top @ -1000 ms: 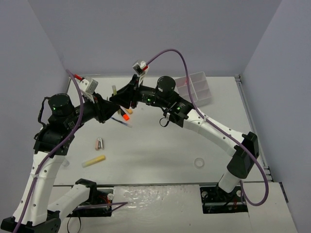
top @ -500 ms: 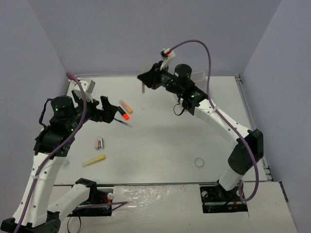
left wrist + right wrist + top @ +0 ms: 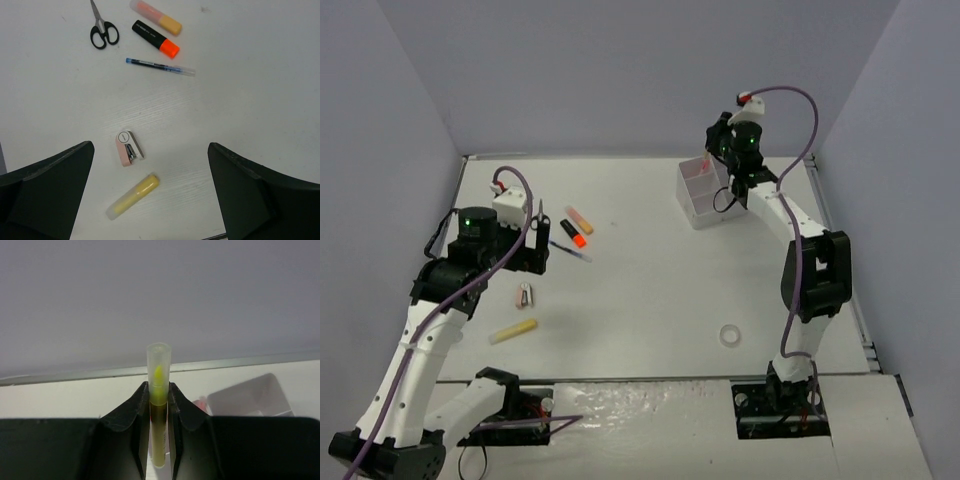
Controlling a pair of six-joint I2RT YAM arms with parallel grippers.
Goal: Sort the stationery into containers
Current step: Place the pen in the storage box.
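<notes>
My left gripper point(image 3: 152, 200) is open and empty, high over the stationery lying on the table. Under it lie a yellow highlighter point(image 3: 132, 196) and a small pink stapler point(image 3: 129, 148). Farther off are a blue pen point(image 3: 160, 66), an orange-black highlighter point(image 3: 156, 39), a peach highlighter point(image 3: 156, 17) and black scissors point(image 3: 102, 30). My right gripper point(image 3: 159, 405) is shut on a yellow-green highlighter point(image 3: 159, 375) with a clear cap, held upright. It hangs above the white organiser box point(image 3: 705, 200) at the back right.
A white tape ring point(image 3: 728, 334) lies alone near the front right. Something pink point(image 3: 705, 166) stands in the box's far compartment. Grey walls close in the table on three sides.
</notes>
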